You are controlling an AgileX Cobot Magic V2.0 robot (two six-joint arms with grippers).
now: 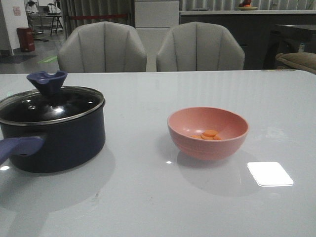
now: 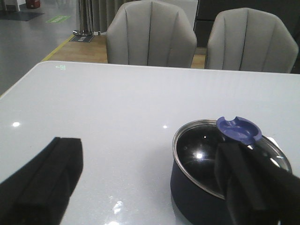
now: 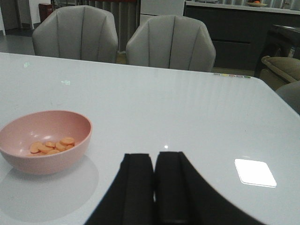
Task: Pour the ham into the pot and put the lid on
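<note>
Nothing's poured yet: the ham (image 1: 210,134) sits in the pink bowl (image 1: 208,132) right of the pot (image 1: 54,133), lid (image 1: 50,101) on, left gripper (image 2: 140,187) spread wide and empty, right gripper (image 3: 154,187) closed on nothing.

Left gripper (image 2: 150,187) hangs above the table with its two dark fingers spread wide apart; right gripper (image 3: 154,187) hovers likewise, fingers pressed together and gripping nothing; neither arm shows in the front view.

No readable text, labels, brands or numbers appear in any view.
</note>
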